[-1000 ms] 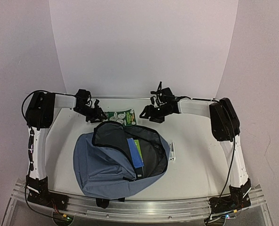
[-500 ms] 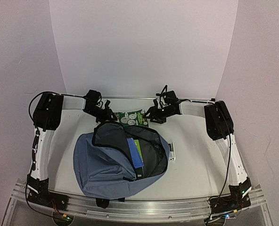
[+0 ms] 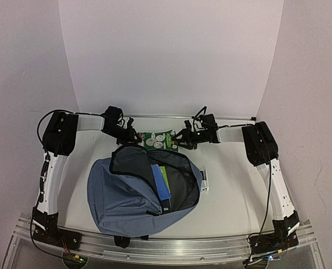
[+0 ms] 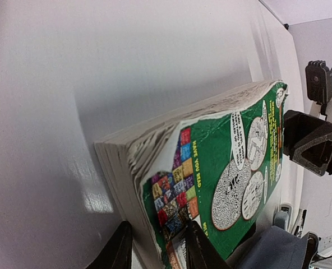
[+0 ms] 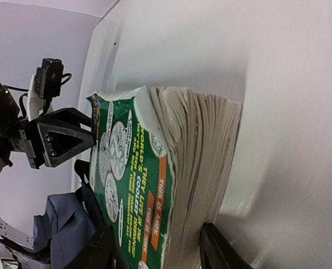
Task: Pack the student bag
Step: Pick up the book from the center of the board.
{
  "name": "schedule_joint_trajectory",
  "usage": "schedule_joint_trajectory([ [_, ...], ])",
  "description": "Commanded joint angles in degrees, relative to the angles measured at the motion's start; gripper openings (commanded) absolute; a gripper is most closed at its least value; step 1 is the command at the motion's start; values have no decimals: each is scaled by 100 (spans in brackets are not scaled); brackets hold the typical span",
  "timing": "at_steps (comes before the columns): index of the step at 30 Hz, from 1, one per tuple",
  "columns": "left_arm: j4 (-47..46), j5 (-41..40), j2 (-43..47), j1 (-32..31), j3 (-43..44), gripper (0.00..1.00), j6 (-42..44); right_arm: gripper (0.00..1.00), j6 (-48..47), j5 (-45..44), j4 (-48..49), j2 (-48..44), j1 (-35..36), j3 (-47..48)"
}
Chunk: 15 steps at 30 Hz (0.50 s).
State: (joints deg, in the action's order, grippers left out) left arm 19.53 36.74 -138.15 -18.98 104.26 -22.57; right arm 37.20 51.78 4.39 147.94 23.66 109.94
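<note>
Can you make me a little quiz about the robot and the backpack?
1. True or false: the bag is zipped shut.
2. What lies between the left fingers and the right fingers? A) a book B) a cup C) a ball
3. Fill in: the book's cover is mostly ____.

Key: 1 false, it gapes open. 2 A. 3 green.

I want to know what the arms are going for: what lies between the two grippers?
A thick green-covered book, with the left gripper and right gripper at opposite ends; top view shows it.
</note>
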Motion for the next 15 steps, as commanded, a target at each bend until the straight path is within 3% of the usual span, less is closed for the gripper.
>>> schedule_joint_trajectory([
  [1,-147,383,-126,-363,305,30,59,44,408,963,1073,-585,289,-180],
  [10,-273,559,-66,-585,324,30,142,35,511,824,1142,-550,327,-172],
  [15,-427,700,-9,-679,233,30,115,25,523,664,1168,-515,376,-199],
])
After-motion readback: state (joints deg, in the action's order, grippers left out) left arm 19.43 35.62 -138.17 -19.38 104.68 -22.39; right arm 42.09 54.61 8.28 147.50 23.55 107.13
